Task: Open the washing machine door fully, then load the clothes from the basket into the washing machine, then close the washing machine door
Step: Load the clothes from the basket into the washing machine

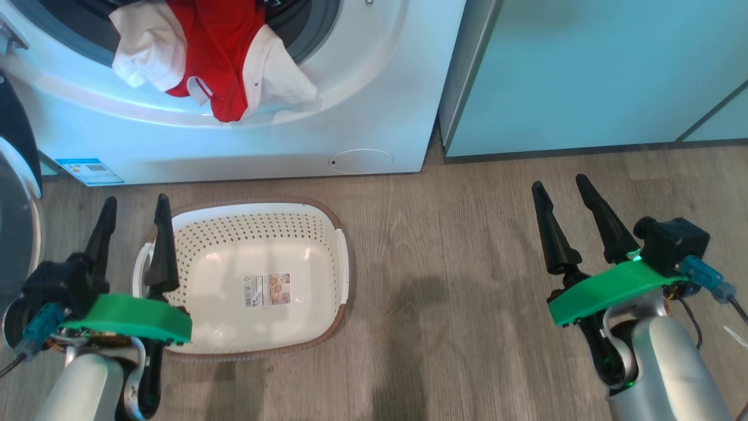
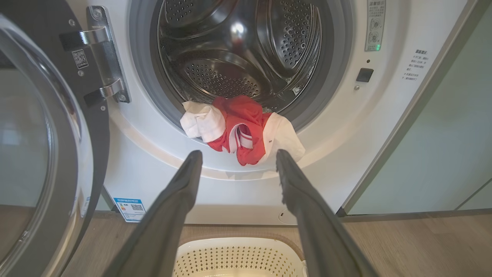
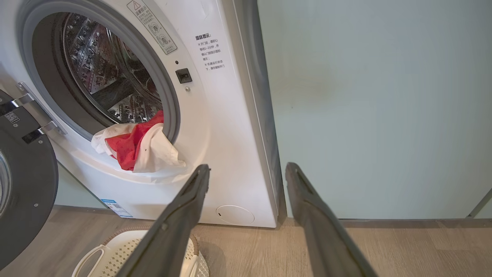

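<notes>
Dark two-fingered left gripper and right gripper hang spread, empty, before big white front-loading washing machine. Cream perforated plastic basket at its foot sits empty. Red-and-white fabric clothes droop over its drum lip, black-rimmed round glass door open; tucking in and closing look left.

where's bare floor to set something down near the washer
Bare floor lies between the basket and the right gripper, up to the washing machine and cabinet. Crowded at left: the left gripper fills the gap between the open door and basket, and the clothes hang from the machine.
</notes>
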Controlling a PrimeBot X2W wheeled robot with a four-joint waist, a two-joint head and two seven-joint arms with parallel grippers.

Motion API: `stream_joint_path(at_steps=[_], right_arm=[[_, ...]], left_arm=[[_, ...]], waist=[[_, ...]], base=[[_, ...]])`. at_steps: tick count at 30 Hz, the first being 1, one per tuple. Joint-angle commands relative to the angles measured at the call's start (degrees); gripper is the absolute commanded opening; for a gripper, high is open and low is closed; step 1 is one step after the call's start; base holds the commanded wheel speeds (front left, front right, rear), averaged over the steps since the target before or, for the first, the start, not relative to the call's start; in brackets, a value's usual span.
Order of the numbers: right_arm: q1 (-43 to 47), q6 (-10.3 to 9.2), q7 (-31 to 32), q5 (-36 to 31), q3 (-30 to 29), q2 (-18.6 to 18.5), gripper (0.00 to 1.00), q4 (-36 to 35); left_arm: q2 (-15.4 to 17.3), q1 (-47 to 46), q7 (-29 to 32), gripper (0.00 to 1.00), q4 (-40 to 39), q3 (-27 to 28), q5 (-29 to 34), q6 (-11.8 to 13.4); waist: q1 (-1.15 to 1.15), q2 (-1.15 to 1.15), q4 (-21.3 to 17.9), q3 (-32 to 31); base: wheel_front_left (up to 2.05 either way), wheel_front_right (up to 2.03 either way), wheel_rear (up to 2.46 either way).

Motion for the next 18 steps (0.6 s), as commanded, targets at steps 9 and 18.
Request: stream_joint_path(at_steps=[9, 18], right_arm=[[-0.2, 0.00, 0.0, -0.3, 1.3, -0.2, 1.00, -2.6], [-1.9, 0.00, -0.4, 0.2, 1.8, -0.2, 1.00, -4.0]], left_arm=[[0.5, -1.4, -0.5, 1.00, -1.1, 1.6, 0.7, -0.3], [0.8, -7.1, 1.3, 1.00, 1.5, 0.6, 0.5, -1.3]], waist=[[0.00, 0.00, 0.5, 0.8], [0.00, 0.00, -0.6, 6.0]], base=[[0.00, 0.00, 0.00], [0.00, 0.00, 0.00]])
